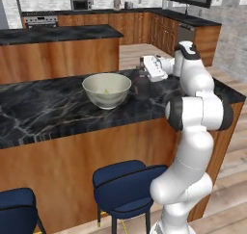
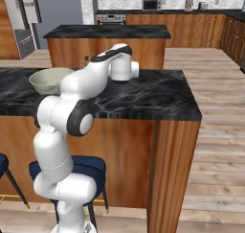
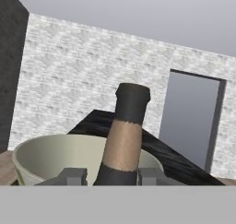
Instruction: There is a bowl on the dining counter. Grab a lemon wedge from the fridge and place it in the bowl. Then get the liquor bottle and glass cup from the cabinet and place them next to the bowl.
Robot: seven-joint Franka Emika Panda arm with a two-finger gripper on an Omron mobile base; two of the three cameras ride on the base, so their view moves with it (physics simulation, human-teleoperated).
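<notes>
Bowl: pale bowl [image 1: 106, 89] stands on the dark marble dining counter [image 1: 43, 112], left of the arm.
Lemon wedge: a small yellow-green lemon wedge [image 1: 106, 91] lies at the bottom of the bowl.
Liquor bottle: dark liquor bottle [image 3: 123, 140] with a tan neck band stands upright on the counter just right of the bowl, seemingly not touching it.
Gripper: gripper [image 3: 108, 176] sits level at the bottle; its fingers [image 3: 71, 176] flank the bottle's shoulder on both sides, whether they press it I cannot tell.
Stools: blue stools [image 1: 126, 187] stand below the counter's near edge.
</notes>
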